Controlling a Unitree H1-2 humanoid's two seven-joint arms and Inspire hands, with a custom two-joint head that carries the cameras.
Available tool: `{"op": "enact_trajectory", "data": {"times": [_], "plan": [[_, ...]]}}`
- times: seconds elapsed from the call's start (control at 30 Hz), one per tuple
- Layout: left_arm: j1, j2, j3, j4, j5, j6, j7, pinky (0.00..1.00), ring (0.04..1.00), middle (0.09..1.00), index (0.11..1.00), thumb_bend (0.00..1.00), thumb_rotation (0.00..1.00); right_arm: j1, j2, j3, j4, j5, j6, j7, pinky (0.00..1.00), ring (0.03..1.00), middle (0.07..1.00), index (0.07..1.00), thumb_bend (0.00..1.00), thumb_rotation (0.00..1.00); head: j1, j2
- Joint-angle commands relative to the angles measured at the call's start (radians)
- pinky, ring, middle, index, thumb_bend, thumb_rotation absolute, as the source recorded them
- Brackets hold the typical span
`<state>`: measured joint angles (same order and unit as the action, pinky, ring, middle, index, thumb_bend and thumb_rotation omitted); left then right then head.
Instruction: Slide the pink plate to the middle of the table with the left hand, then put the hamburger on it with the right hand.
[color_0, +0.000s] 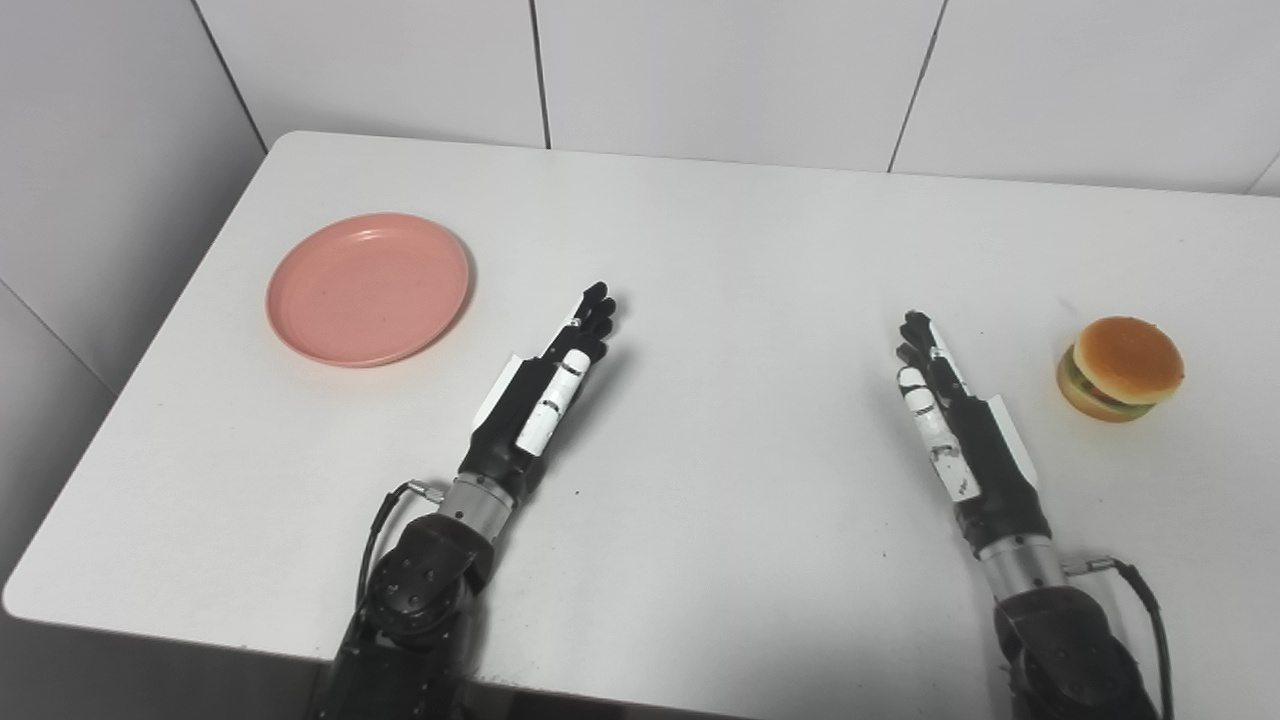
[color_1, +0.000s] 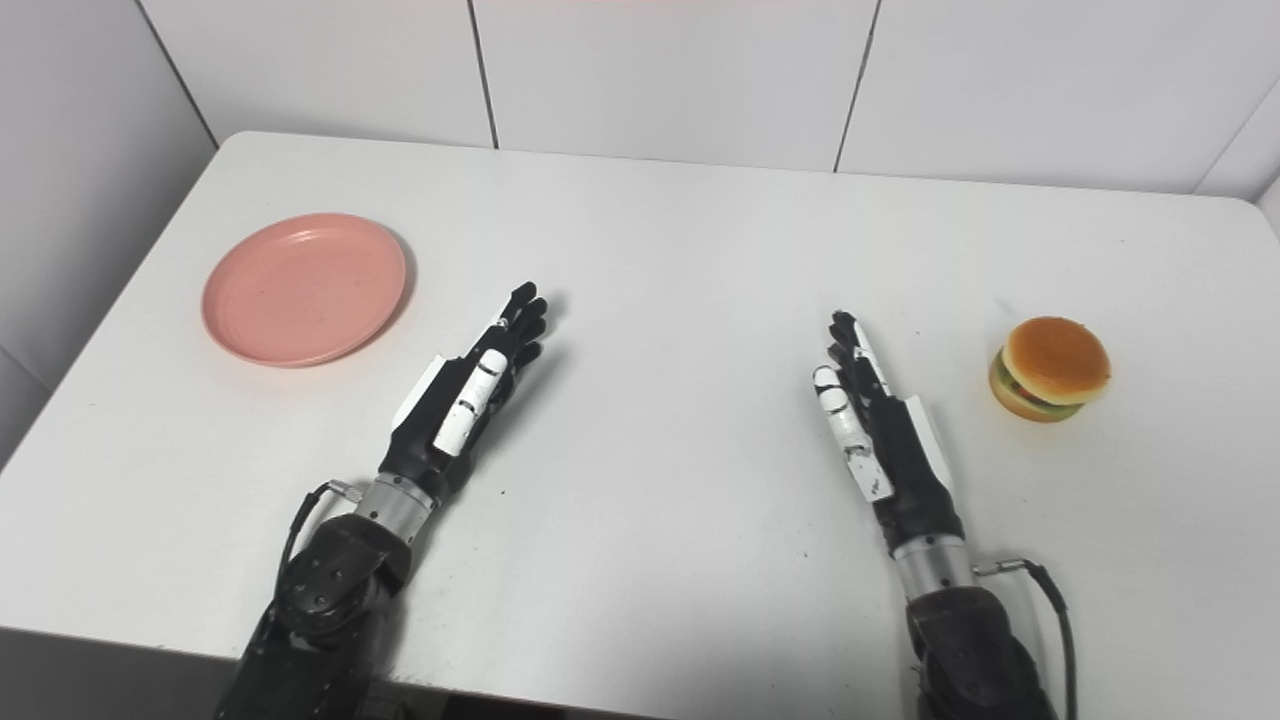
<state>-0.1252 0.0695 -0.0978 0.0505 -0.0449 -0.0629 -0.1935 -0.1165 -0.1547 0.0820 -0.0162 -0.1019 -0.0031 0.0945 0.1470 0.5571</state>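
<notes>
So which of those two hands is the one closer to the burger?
The right hand. It lies just beside the hamburger at the table's right; the left hand sits across the table, nearer the pink plate.

Pink plate (color_0: 368, 288) flat, empty, table's far left. Hamburger (color_0: 1120, 368) upright, slightly tilted, far right.

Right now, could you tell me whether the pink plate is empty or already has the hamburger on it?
Empty. The pink plate shows only its bare surface at the table's left, while the hamburger sits on the table at far right.
</notes>
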Motion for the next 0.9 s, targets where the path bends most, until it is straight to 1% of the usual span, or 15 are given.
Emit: {"op": "enact_trajectory", "data": {"times": [0.0, 0.07, 0.1, 0.13, 0.17, 0.2, 0.23, 0.27, 0.3, 0.4, 0.43, 0.53, 0.67, 0.77, 0.87], "plan": [[0.044, -0.035, -0.028, 0.110, 0.012, -0.012, 0.008, 1.00, 0.996, 1.000, 1.000, 0.43, 1.00, -0.002, -0.018, -0.007, 0.042, 0.016, -0.046, 0.017, 0.97, 0.971, 0.981, 0.983, 0.14, 1.00, 0.030, -0.025], [0.037, -0.047, -0.032, 0.138, 0.024, -0.030, 0.011, 0.99, 0.991, 1.000, 1.000, 0.43, 1.00, -0.003, -0.030, -0.010, 0.074, 0.026, -0.095, 0.024, 0.98, 0.976, 0.978, 0.979, 0.15, 1.00, 0.062, -0.047], [0.032, -0.054, -0.034, 0.155, 0.032, -0.039, 0.015, 0.98, 0.989, 1.000, 1.000, 0.42, 1.00, -0.006, -0.037, -0.013, 0.094, 0.030, -0.124, 0.029, 0.99, 0.979, 0.978, 0.978, 0.15, 1.00, 0.097, -0.067], [0.028, -0.059, -0.035, 0.165, 0.038, -0.044, 0.018, 0.98, 0.987, 1.000, 1.000, 0.42, 1.00, -0.009, -0.042, -0.014, 0.107, 0.032, -0.141, 0.033, 0.99, 0.980, 0.978, 0.977, 0.15, 1.00, 0.097, -0.067], [0.025, -0.066, -0.039, 0.173, 0.049, -0.047, 0.025, 0.98, 0.987, 1.000, 1.000, 0.42, 1.00, -0.010, -0.046, -0.018, 0.114, 0.043, -0.147, 0.040, 0.99, 0.980, 0.978, 0.976, 0.15, 1.00, 0.132, -0.082], [0.023, -0.070, -0.041, 0.177, 0.056, -0.048, 0.029, 0.97, 0.985, 1.000, 1.000, 0.42, 1.00, -0.011, -0.049, -0.021, 0.117, 0.051, -0.149, 0.045, 0.99, 0.988, 0.986, 0.980, 0.14, 1.00, 0.132, -0.082], [0.021, -0.075, -0.045, 0.185, 0.066, -0.051, 0.033, 0.97, 0.984, 1.000, 1.000, 0.43, 1.00, -0.012, -0.053, -0.022, 0.119, 0.053, -0.151, 0.049, 1.00, 0.994, 0.992, 0.983, 0.13, 1.00, 0.160, -0.096], [0.019, -0.079, -0.047, 0.191, 0.073, -0.054, 0.036, 0.97, 0.984, 1.000, 1.000, 0.43, 1.00, -0.013, -0.056, -0.024, 0.121, 0.054, -0.153, 0.051, 1.00, 0.997, 0.996, 0.985, 0.11, 1.00, 0.164, -0.098], [0.016, -0.084, -0.050, 0.199, 0.079, -0.058, 0.038, 0.97, 0.985, 1.000, 1.000, 0.44, 1.00, -0.013, -0.058, -0.026, 0.122, 0.057, -0.154, 0.054, 1.00, 0.999, 0.998, 0.985, 0.11, 1.00, 0.181, -0.110], [0.011, -0.095, -0.053, 0.212, 0.094, -0.055, 0.046, 0.97, 0.986, 1.000, 1.000, 0.45, 1.00, -0.012, -0.058, -0.029, 0.114, 0.073, -0.141, 0.061, 1.00, 1.000, 1.000, 0.993, 0.03, 1.00, 0.195, -0.121], [0.009, -0.098, -0.052, 0.216, 0.097, -0.056, 0.048, 0.97, 0.987, 1.000, 1.000, 0.45, 1.00, -0.010, -0.057, -0.031, 0.107, 0.077, -0.128, 0.063, 1.00, 1.000, 1.000, 0.997, 0.01, 1.00, 0.198, -0.122], [0.005, -0.104, -0.049, 0.225, 0.104, -0.058, 0.049, 0.97, 0.988, 1.000, 1.000, 0.45, 1.00, -0.007, -0.052, -0.035, 0.092, 0.081, -0.103, 0.063, 1.00, 1.000, 1.000, 0.998, 0.00, 1.00, 0.206, -0.121], [0.003, -0.103, -0.051, 0.228, 0.106, -0.061, 0.045, 0.99, 0.997, 1.000, 1.000, 0.44, 1.00, -0.003, -0.049, -0.034, 0.073, 0.079, -0.105, 0.062, 1.00, 1.000, 1.000, 0.993, 0.00, 1.00, 0.208, -0.112], [0.008, -0.102, -0.051, 0.215, 0.107, -0.053, 0.045, 0.99, 0.998, 1.000, 1.000, 0.44, 1.00, 0.004, -0.046, -0.034, 0.043, 0.080, -0.067, 0.061, 1.00, 1.000, 1.000, 0.999, 0.00, 1.00, 0.211, -0.106], [0.010, -0.100, -0.048, 0.203, 0.100, -0.043, 0.040, 0.98, 0.996, 1.000, 1.000, 0.44, 1.00, 0.009, -0.045, -0.032, 0.022, 0.074, -0.053, 0.060, 1.00, 1.000, 1.000, 1.000, 0.00, 1.00, 0.215, -0.100]]}}
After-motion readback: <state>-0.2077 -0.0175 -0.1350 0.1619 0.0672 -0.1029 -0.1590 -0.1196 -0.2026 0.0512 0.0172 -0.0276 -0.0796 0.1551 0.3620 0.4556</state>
